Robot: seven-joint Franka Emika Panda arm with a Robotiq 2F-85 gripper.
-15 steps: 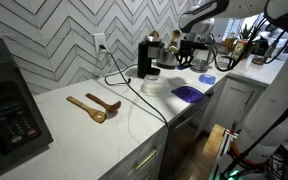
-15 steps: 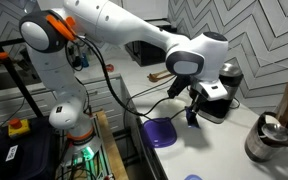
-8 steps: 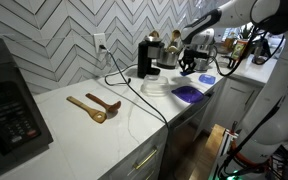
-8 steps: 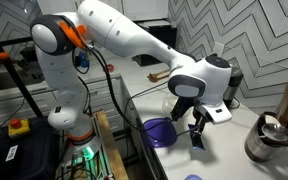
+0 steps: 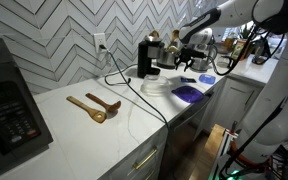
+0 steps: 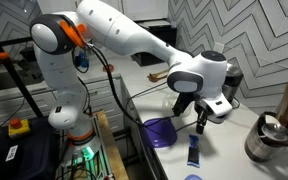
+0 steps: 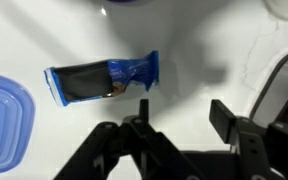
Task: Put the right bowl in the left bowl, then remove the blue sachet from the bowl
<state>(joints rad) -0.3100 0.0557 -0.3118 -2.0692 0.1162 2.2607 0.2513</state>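
Note:
A small dark-blue sachet [image 7: 104, 80] lies flat on the white counter, apart from the bowls; it also shows in an exterior view [image 6: 194, 151]. My gripper [image 7: 182, 118] hangs just above it, open, with nothing between its fingers [image 7: 225, 112]. Both exterior views show the gripper [image 6: 199, 124] [image 5: 189, 66] over the counter beside the wide purple-blue lid [image 6: 160, 131] [image 5: 189, 94]. That lid's rim [image 7: 2, 112] just shows at the top edge of the wrist view. The smaller light-blue lid [image 5: 207, 79] sits apart from it on the counter, and only its edge [image 6: 192, 177] shows at the bottom of that exterior view.
A black coffee machine [image 5: 147, 57] with a cable stands behind the bowls. Two wooden spoons [image 5: 94, 106] lie mid-counter, and a microwave [image 5: 9, 100] is at the far end. A metal pot [image 6: 270, 140] stands near the gripper. The counter edge [image 6: 144, 150] runs close to the purple-blue lid.
The gripper went from shut on the sachet to open. The sachet left the fingers and now lies on the counter below them, beside the purple-blue lid.

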